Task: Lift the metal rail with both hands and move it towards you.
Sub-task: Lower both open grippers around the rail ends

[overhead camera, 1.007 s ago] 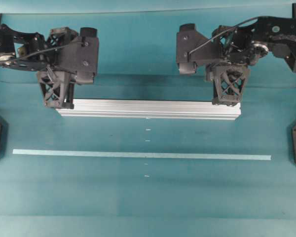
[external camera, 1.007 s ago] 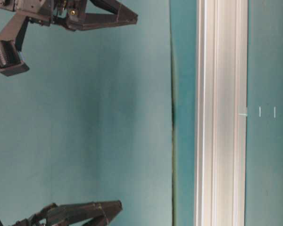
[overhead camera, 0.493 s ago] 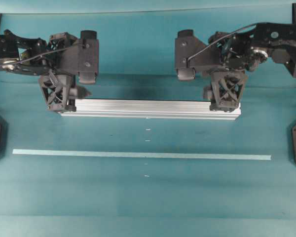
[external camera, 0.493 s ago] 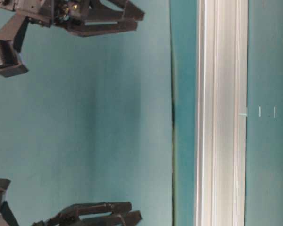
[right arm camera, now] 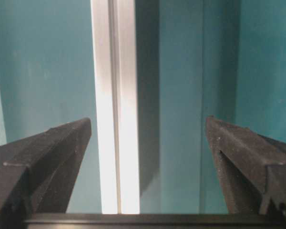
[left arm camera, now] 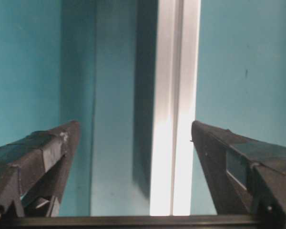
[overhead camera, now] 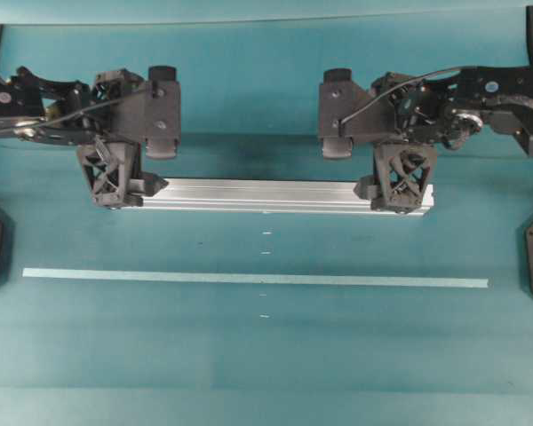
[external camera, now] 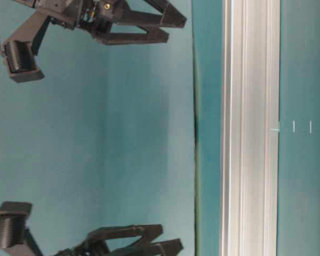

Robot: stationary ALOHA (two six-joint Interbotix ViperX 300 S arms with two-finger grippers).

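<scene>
Left gripper [overhead camera: 115, 185] of mine stands with its fingers spread wide and holds nothing. Its wrist view shows one finger [left arm camera: 38, 157] on each side of the metal rail [left arm camera: 174, 119], with clear teal showing between rail and fingertip on the left side but not on the right. From overhead it sits over the rail's left end.

Right gripper [overhead camera: 401, 186] is likewise spread wide and empty. Its wrist view shows the rail [right arm camera: 115, 109] running between the two fingers [right arm camera: 47, 152], nearer the left one, touching neither. From overhead it sits over the rail's right end.

Table-level view: both grippers, one at the upper edge [external camera: 168, 28] and one at the lower edge [external camera: 165, 242], have their tips apart from the rail [external camera: 250, 128], with a strip of teal between.

Metal rail [overhead camera: 266, 195] lies flat on the teal surface [overhead camera: 266, 355], running left to right across the middle, its lengthwise grooves visible.

Nearer the lower edge of the overhead view, well apart from the rail and parallel to it, lies a thin pale tape strip [overhead camera: 249, 278]. A column of short white marks [overhead camera: 266, 253] crosses between them.
</scene>
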